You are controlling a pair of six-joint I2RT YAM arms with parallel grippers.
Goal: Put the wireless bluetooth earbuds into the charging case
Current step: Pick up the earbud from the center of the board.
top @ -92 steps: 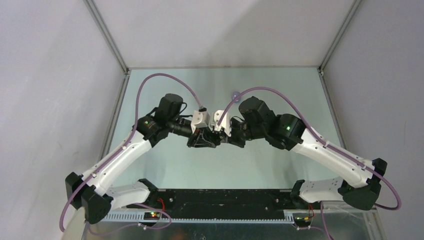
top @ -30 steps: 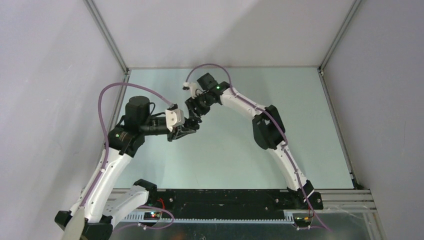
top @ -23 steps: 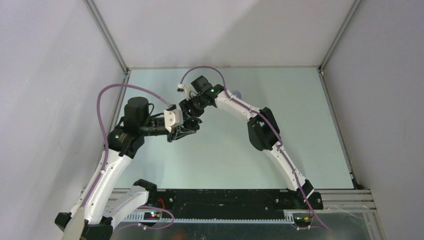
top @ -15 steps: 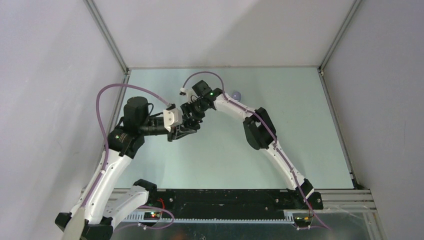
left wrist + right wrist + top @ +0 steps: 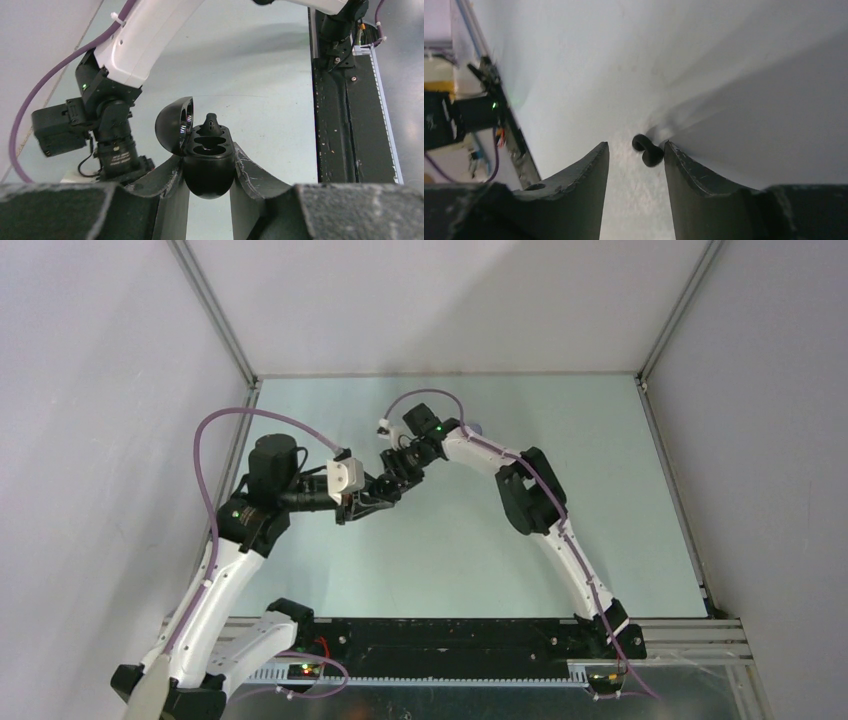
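Right gripper (image 5: 635, 150) dropped down to the table, jaws apart, loose bud (image 5: 647, 150) against one finger; left gripper (image 5: 207, 159) clamps case, one seated bud (image 5: 212, 122), one slot empty.

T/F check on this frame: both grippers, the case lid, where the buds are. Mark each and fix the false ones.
1. The left gripper is shut on the charging case. True.
2. The case's lid is closed. False: it stands open, swung to one side.
3. A black earbud sticks up out of the case's far slot. True.
4. The right gripper has its jaws pressed together. False: they stand apart.
5. The bud at the right fingertips is purple. False: the small bud there is black, close beside one finger.
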